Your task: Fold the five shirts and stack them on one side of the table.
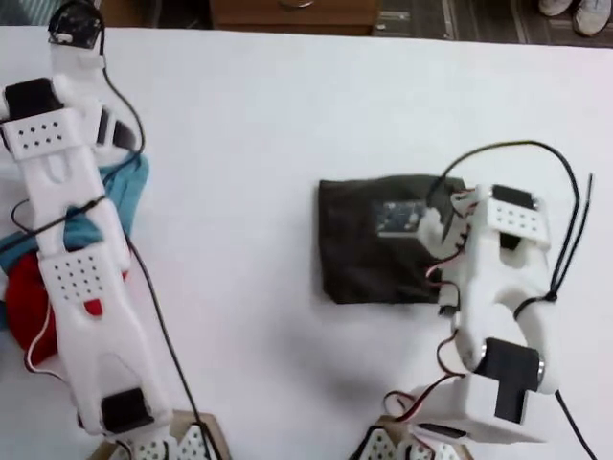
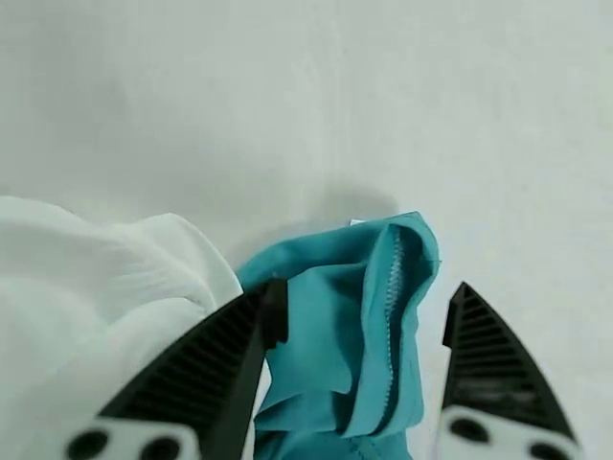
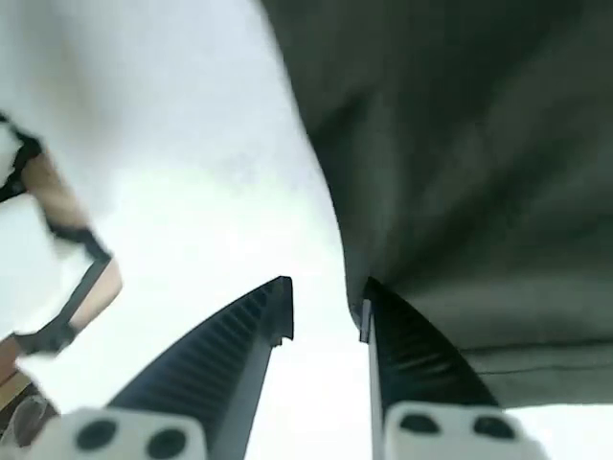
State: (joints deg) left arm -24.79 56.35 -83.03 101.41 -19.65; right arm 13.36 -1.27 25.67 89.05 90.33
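Observation:
A folded dark shirt point(image 1: 369, 240) lies flat in the middle of the white table point(image 1: 278, 105). My right arm point(image 1: 498, 268) stands over its right side. In the right wrist view my right gripper point(image 3: 326, 286) is open by a narrow gap at the dark shirt's point(image 3: 460, 163) edge, one finger against the cloth. At the left edge a teal shirt point(image 1: 129, 182) and a red shirt point(image 1: 24, 297) lie bunched under my left arm point(image 1: 72, 220). My left gripper point(image 2: 367, 292) is open, its fingers on either side of a fold of the teal shirt point(image 2: 354, 316). A white shirt point(image 2: 86, 278) lies beside it.
Both arm bases point(image 1: 412, 446) sit at the table's near edge, with black cables point(image 1: 565, 211) looping off the right arm. A wooden cabinet point(image 1: 287, 14) stands beyond the far edge. Bare tabletop stretches along the far side and between the two arms.

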